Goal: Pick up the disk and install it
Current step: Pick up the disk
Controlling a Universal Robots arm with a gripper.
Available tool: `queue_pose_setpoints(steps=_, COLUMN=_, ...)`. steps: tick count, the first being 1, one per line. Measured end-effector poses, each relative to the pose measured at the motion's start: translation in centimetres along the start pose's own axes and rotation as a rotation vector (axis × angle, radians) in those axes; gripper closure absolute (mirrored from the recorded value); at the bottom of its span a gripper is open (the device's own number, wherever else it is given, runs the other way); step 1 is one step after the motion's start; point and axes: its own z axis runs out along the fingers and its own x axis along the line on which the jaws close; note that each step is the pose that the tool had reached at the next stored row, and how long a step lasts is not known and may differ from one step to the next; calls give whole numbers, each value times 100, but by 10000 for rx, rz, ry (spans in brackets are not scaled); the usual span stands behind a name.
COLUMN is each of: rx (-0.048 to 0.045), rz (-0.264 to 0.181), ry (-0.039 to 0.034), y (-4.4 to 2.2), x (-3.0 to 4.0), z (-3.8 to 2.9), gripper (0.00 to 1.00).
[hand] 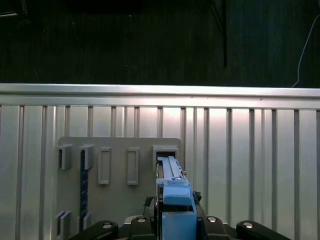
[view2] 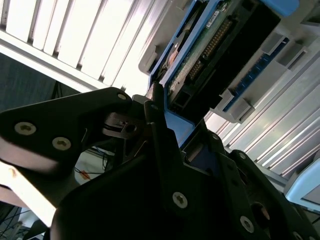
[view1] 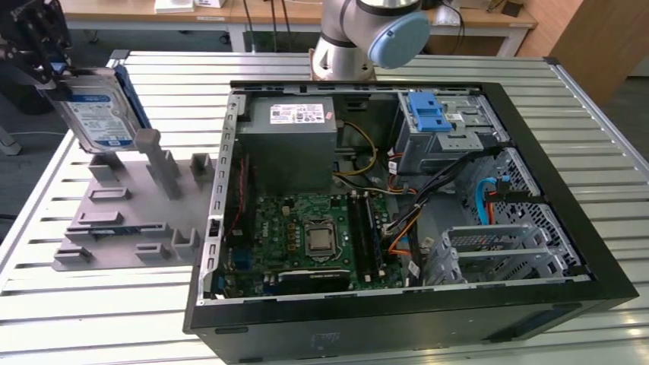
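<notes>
Ribbed metal table (view1: 102, 312) carries a grey rack (view1: 112, 220) and an open computer case (view1: 406, 323); gripper (view1: 49, 70) is clamped on the disk (view1: 96, 114), long axis near vertical, just above the rack, well to the exterior view's left of the case.

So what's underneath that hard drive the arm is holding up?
A grey slotted holder plate on the ribbed metal table. The disk, in the end effector, covers part of the plate below it.

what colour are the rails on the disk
Blue, best seen along the edge of the disk in the first wrist view.
</notes>
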Motion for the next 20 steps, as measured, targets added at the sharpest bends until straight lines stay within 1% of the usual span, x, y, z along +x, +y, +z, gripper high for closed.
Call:
queue_pose_setpoints(steps=4, rx=0, rz=0, ry=0, y=1, x=-1, z=-39, gripper=64)
queue_pose_setpoints(steps=11, rx=1, rz=0, ry=0, y=3, x=-3, z=-144, gripper=64)
queue_pose_setpoints(steps=20, rx=0, rz=0, ry=0, y=5, x=-4, z=-263, gripper=64)
